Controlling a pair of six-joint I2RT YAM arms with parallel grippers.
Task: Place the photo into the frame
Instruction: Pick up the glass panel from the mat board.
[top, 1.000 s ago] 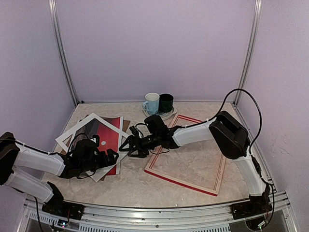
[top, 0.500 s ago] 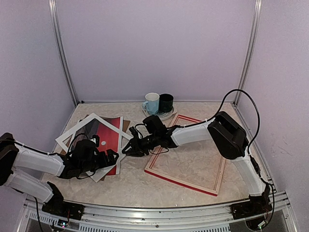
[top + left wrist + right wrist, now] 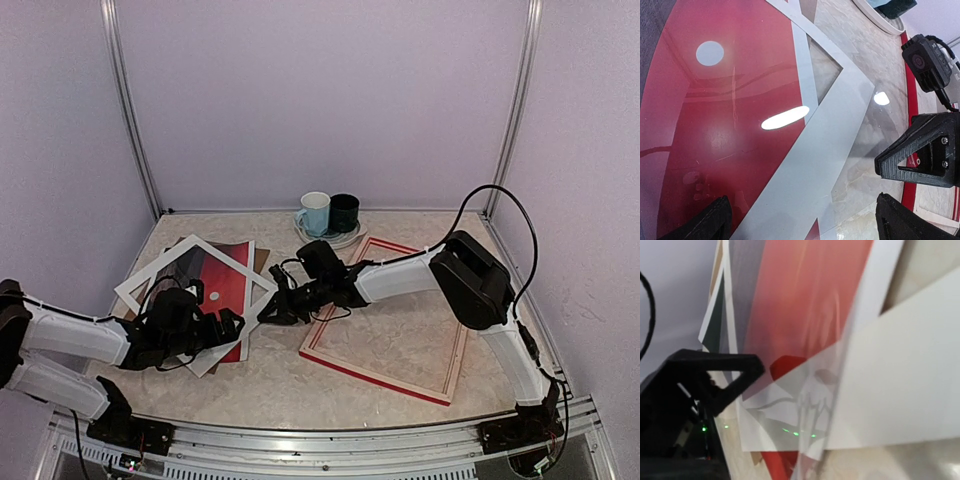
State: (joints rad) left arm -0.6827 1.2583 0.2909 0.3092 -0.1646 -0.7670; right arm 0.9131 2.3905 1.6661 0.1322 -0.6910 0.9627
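Observation:
The photo [image 3: 230,285], red with a small white sun [image 3: 710,52], lies face up at the left under a tilted white mat [image 3: 190,262] and a clear glossy sheet [image 3: 860,125]. The frame [image 3: 390,325], red-edged with a pale inner rim, lies flat to the right. My left gripper [image 3: 232,325] rests low over the stack's near corner, open, its fingertips [image 3: 715,222] straddling the mat strip [image 3: 810,160]. At the stack's right corner my right gripper [image 3: 268,310] is shut; its finger [image 3: 920,160] sits at the clear sheet's edge. Whether it pinches the sheet is hidden.
A light blue mug [image 3: 315,212] and a dark cup [image 3: 344,212] stand on a dish at the back, behind the frame. A brown backing board [image 3: 262,258] peeks out under the stack. Purple walls close in the table on three sides.
My right gripper's jaws have gone from open to shut at the stack's right corner. The left arm and the stack have barely moved.

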